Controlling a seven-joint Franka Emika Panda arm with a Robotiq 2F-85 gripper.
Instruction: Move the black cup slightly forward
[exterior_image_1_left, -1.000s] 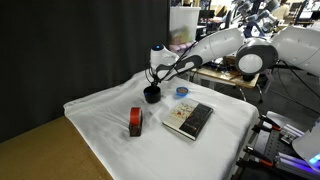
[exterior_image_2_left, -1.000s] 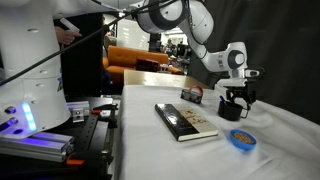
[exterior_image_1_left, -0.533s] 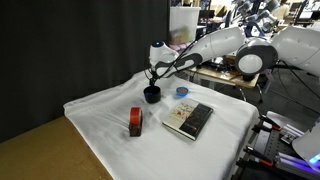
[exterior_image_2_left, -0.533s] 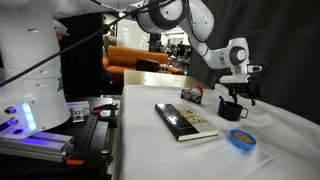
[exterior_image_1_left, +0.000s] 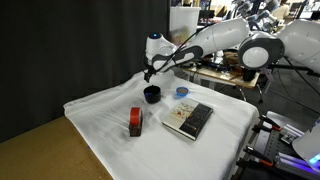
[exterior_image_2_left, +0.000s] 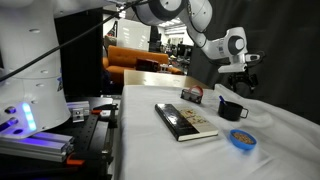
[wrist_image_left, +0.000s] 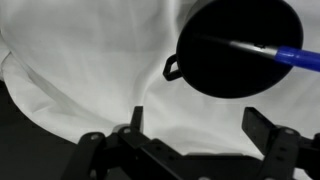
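Note:
The black cup stands upright on the white cloth near the far edge, also in the other exterior view. In the wrist view it fills the upper right, with a small handle on its side and a thin blue-and-white streak across it. My gripper hangs above the cup, apart from it, also seen in an exterior view. Its fingers are spread wide with only cloth between them.
A red-and-black tape dispenser, a book and a small blue bowl lie on the white cloth. A black curtain hangs behind. Equipment stands beside the table.
The gripper was low around the cup; it has risen straight up and now hangs clear above it. The cup stays on the cloth.

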